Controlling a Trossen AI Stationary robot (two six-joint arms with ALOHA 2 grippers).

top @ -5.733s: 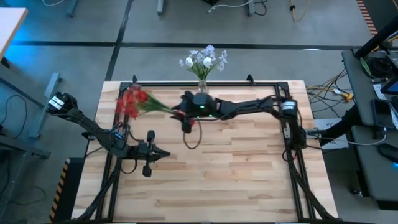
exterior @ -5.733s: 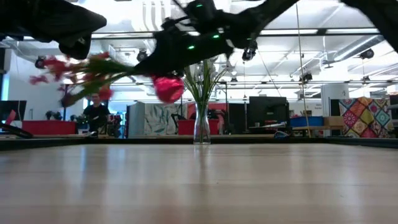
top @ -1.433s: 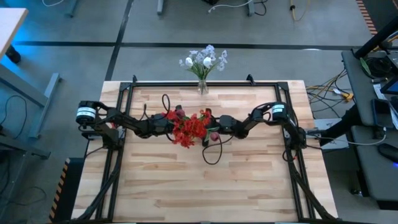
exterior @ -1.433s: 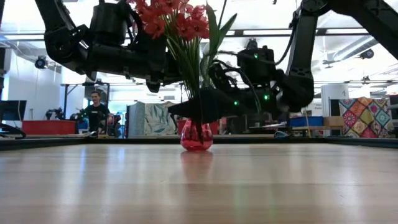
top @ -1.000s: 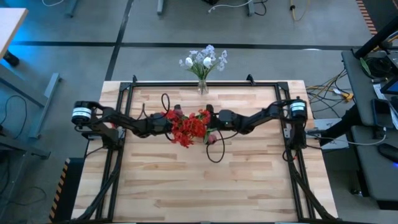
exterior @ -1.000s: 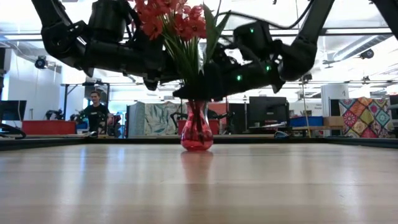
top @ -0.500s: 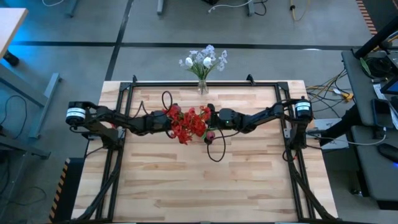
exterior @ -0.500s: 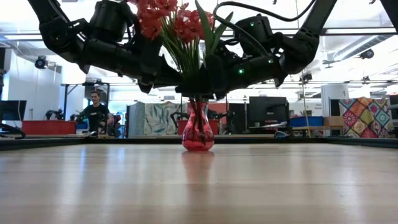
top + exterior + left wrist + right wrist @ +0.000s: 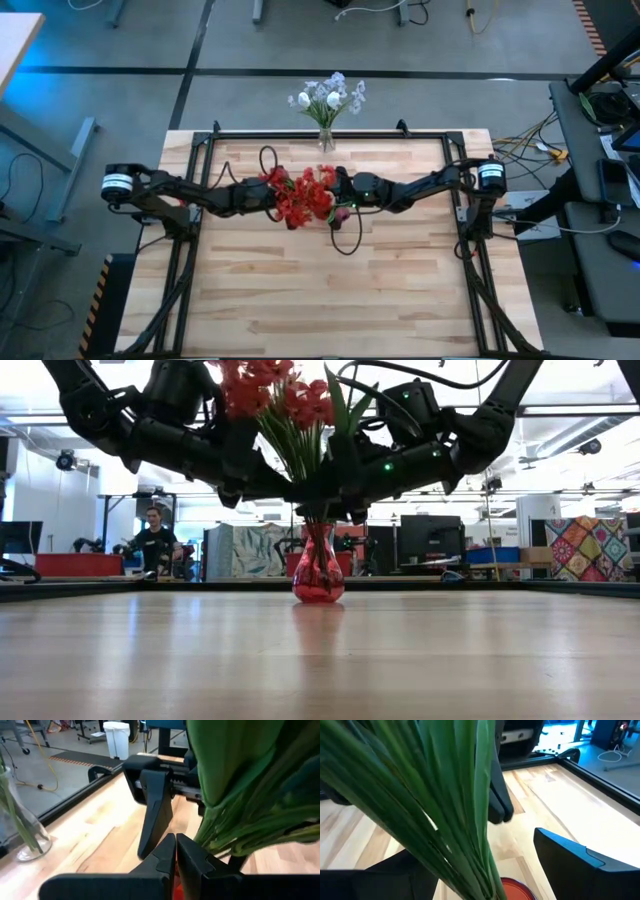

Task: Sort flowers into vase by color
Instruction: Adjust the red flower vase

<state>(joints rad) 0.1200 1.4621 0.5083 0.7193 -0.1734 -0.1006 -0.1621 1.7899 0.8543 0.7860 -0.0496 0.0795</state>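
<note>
Red flowers (image 9: 272, 395) stand in your pink vase (image 9: 318, 574) mid-table. Your left end effector (image 9: 175, 855) is pressed together beside the stems; your right end effector (image 9: 470, 870) is spread around them. White flowers (image 9: 328, 96) sit at the far edge.

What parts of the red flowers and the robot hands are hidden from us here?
- High view: the red vase is hidden under the red flowers.
- Low view: both grippers cover part of the flower stems where they meet.
- Right wrist view: green leaves block most of the picture.
- Left wrist view: the clear vase is cut off by the edge.
</note>
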